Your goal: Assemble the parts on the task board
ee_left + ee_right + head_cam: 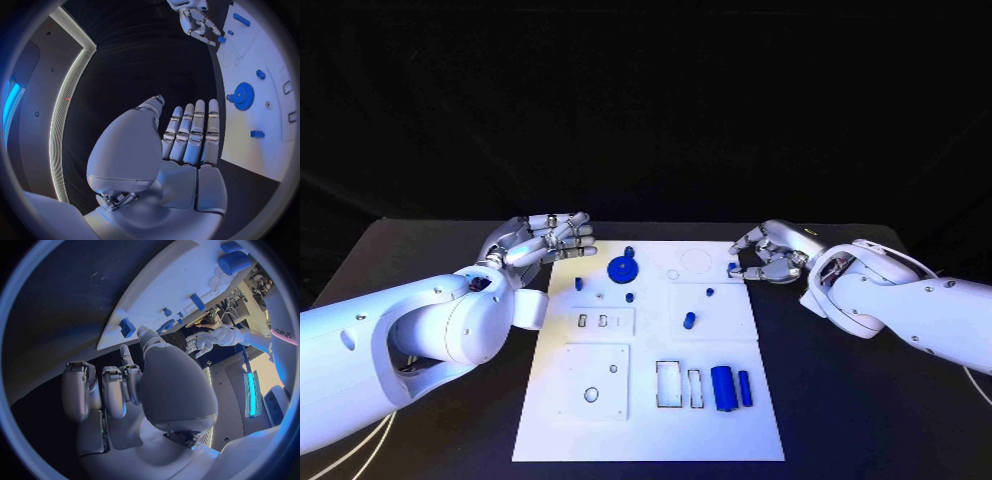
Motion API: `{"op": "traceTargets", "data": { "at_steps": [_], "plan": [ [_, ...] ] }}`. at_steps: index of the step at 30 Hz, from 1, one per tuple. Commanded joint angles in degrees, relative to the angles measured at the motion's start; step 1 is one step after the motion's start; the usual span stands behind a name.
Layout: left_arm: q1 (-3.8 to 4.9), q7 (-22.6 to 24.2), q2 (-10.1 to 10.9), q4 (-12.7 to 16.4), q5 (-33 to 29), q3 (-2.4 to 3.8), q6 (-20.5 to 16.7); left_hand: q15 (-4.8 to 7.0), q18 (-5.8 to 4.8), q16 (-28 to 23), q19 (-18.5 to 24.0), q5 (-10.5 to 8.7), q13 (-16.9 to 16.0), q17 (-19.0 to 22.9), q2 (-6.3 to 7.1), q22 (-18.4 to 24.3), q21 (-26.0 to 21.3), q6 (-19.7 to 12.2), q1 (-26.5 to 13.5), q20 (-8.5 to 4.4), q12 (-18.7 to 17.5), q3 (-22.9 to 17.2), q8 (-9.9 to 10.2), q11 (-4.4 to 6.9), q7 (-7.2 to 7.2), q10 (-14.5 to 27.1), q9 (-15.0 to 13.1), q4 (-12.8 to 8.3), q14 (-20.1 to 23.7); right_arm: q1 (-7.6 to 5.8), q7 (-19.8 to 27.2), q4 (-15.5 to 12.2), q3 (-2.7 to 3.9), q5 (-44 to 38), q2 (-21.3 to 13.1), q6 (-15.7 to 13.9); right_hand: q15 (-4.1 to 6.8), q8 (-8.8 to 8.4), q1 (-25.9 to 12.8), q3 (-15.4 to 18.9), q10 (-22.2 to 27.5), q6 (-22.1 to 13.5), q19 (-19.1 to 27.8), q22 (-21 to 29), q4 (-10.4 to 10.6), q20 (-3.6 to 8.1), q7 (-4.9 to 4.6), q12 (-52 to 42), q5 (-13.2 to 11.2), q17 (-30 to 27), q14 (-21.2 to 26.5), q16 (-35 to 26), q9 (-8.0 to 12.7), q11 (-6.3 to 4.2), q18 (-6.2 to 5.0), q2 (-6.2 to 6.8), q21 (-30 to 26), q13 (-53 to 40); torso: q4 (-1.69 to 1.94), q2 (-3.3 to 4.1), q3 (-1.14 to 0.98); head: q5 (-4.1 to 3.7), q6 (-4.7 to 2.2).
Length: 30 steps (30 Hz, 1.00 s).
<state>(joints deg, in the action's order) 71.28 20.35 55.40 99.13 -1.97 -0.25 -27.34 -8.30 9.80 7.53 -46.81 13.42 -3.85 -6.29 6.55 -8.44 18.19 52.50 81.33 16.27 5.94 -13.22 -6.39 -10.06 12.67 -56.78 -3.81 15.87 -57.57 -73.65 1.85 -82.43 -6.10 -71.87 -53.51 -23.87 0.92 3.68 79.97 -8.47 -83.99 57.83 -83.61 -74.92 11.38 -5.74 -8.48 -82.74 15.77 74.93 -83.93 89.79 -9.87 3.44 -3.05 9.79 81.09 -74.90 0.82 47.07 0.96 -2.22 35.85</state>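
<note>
Although several blue parts are spread over the task board (646,420), the one nearest to being handled is the small blue block (731,268) at the board's far right edge, which is met by the fingertips of the right hand (770,256). Whether it is actually pinched or merely touched cannot be told — in the right wrist view the block (127,327) is seen just beyond the thumb tip at the board's rim, with the other fingers curled in beside the palm. The left hand (542,240) is held at the board's far left corner, its fingers straight and together, nothing in them; the blue gear (625,267) lies just inward of its fingertips. The parts are judged to be light, rigid moulded pieces with smooth faces, so little force should be needed, but slipping between metal fingertips is a likely fault. The block would best be taken across two opposite flat faces, thumb against one finger, so that it cannot roll or twist. The gear is flat and low — it would be better gripped at its raised hub than at its thin toothed rim. The larger blue cylinder (724,387), well back towards the robot from both hands, is round and could roll if nudged.
</note>
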Motion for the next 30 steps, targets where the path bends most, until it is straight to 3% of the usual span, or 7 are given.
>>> {"op": "traceTargets", "data": {
  "at_steps": [1,9,30],
  "plan": [
    [0.03,0.25,-0.17,0.0,-0.08,0.03,1.1,-0.07,0.66,-0.21,-0.2,-0.23,0.0,-0.07,-0.1,-0.04,0.36,0.1,0.67,-0.2,-0.23,-0.04,0.27,-0.28,0.16,-0.22,-0.01,-0.16,-0.3,0.1,0.32,0.09,0.0,-1.07,0.08,1.67,-0.47,0.41,0.55,-0.09,-0.79,0.58,-0.07,-6.32,-0.47,0.04,0.13,-0.41,0.44,14.34,-5.89,-0.11,-0.14,0.14,0.51,-0.12,0.13,-8.64,-0.04,-0.01,-0.04,0.02,0.08],
    [0.03,0.23,-0.2,-0.03,-0.08,0.03,1.08,-0.07,0.66,-0.21,-0.2,-0.23,0.0,-0.07,-0.1,-0.04,0.36,0.1,0.67,-0.2,-0.23,-0.04,0.27,-0.28,0.16,-0.22,-0.01,-0.16,-0.3,0.27,0.12,0.46,0.0,-1.79,0.37,2.06,-0.26,0.57,1.97,-1.32,-0.98,1.64,-0.36,-6.73,-1.33,0.19,0.33,-0.63,1.02,14.6,-5.96,0.01,-0.24,-0.1,0.6,-1.24,0.44,-8.86,0.07,0.0,-0.06,-0.08,0.03],
    [0.02,0.13,-0.12,-0.06,-0.08,0.03,0.99,-0.07,0.66,-0.21,-0.2,-0.23,0.0,-0.07,-0.1,-0.04,0.36,0.1,0.67,-0.2,-0.23,-0.04,0.27,-0.28,0.16,-0.22,-0.01,-0.16,-0.3,1.21,-0.37,0.96,-0.01,-2.48,1.0,2.03,-0.23,0.6,2.04,-1.6,-1.14,1.92,-0.54,-6.98,-1.42,0.23,0.36,-0.83,1.07,14.77,-6.0,0.08,-0.26,-0.12,0.67,-1.41,0.66,-9.05,0.03,0.03,-0.08,0.1,0.36]
  ]
}}
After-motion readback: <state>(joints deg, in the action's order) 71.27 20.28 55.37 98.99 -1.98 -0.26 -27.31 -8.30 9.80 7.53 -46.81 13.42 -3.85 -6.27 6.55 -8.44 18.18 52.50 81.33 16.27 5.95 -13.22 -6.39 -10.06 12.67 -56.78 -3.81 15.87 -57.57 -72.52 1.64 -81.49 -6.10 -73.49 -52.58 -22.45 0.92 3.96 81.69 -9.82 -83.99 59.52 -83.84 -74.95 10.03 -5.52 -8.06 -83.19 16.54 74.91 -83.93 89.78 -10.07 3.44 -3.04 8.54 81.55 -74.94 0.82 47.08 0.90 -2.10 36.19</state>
